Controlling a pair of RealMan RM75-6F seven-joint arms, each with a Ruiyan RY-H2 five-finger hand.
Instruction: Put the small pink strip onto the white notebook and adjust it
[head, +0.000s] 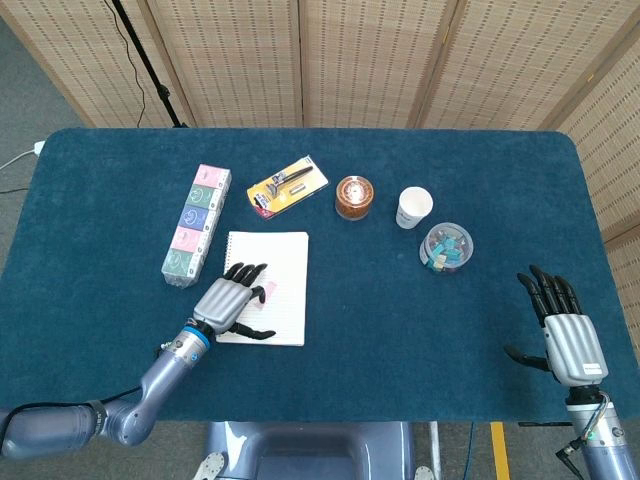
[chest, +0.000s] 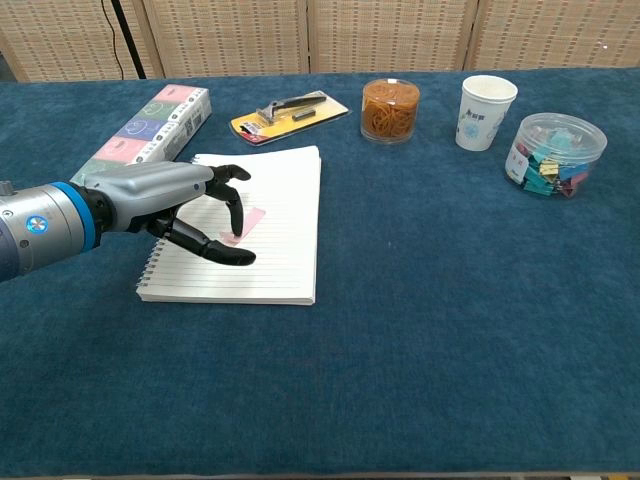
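The white spiral notebook (head: 288, 258) (chest: 285, 190) lies open on the blue table, left of centre. The small pink strip (head: 267, 291) (chest: 250, 219) rests on its lined page, partly covered. My left hand (head: 226, 300) (chest: 168, 196) hovers over the notebook's left half with its fingers spread. Its fingertips (chest: 238, 222) reach down onto or just above the strip, and the thumb stretches out below it. It holds nothing. My right hand (head: 566, 337) hovers open with fingers apart above the table's front right, seen only in the head view.
A row of pastel packs (head: 197, 220) (chest: 152, 120) lies left of the notebook. Behind it are a razor on a yellow card (head: 287, 185) (chest: 290, 108), a jar of rubber bands (head: 353, 196) (chest: 390, 108), a paper cup (head: 413, 207) (chest: 486, 98) and a tub of clips (head: 446, 246) (chest: 556, 152).
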